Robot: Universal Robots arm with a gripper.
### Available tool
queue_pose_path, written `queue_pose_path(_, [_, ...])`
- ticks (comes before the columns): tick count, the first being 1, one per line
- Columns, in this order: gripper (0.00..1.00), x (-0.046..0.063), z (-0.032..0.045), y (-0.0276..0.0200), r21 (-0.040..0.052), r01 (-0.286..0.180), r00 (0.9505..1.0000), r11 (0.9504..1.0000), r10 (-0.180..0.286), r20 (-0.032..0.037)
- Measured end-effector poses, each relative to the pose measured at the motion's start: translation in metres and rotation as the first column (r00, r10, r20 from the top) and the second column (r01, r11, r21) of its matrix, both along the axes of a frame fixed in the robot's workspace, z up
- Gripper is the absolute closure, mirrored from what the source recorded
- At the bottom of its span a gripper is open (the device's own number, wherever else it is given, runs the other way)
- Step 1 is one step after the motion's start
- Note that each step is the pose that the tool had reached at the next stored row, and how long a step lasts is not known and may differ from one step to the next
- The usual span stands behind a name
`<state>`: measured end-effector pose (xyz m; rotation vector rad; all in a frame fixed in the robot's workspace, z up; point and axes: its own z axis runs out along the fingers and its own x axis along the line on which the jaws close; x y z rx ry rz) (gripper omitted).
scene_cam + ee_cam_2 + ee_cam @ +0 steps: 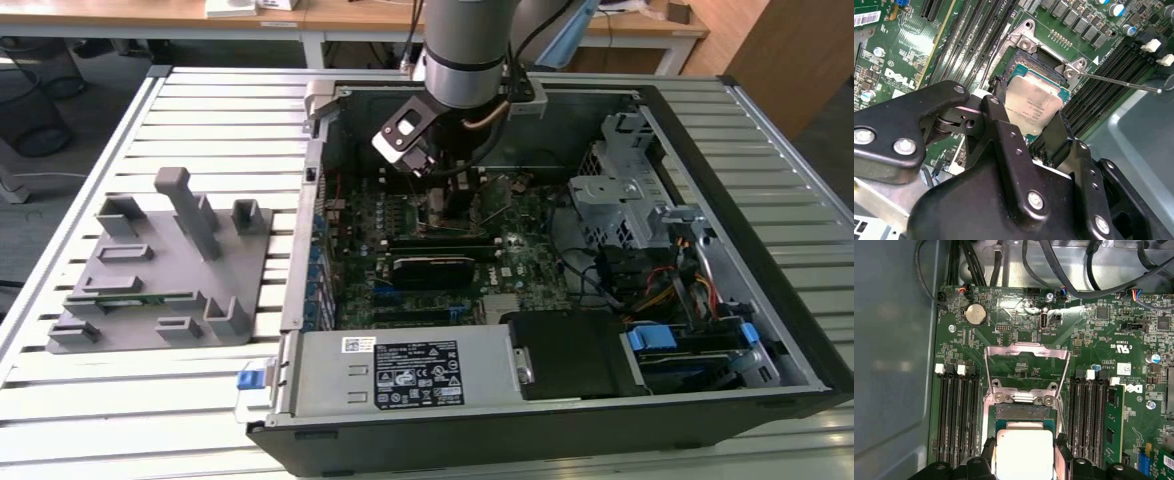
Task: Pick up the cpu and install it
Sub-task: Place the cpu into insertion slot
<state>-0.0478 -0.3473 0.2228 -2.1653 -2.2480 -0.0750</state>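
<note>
The cpu is a square chip with a silver lid. It sits between my gripper's black fingers, which press on its two opposite sides. My gripper is shut on it, low inside the open computer case, just over the motherboard's socket. Part of the socket's contact field shows beyond the chip's edge. The socket's metal load plate is swung open and its thin lever stands out to the side. In the exterior view the gripper hangs over the middle of the board.
Black memory slots flank the socket, and a green memory stick stands in one. A grey fixture lies on the slatted table at the exterior view's left. A drive cage and power supply crowd the case.
</note>
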Motion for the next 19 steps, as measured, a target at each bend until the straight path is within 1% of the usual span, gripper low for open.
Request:
queue_pose_path(6, [0.46,0.0002,-0.0045,0.0,-0.0001,0.0,1.0,1.0,0.0,0.0])
queue_pose_path(17, [0.46,0.0003,-0.0078,0.0,0.0,0.0,1.0,1.0,0.0,0.0])
queue_pose_path(19, [0.46,0.0017,-0.0089,0.0,0.0,0.0,1.0,1.0,0.0,0.0])
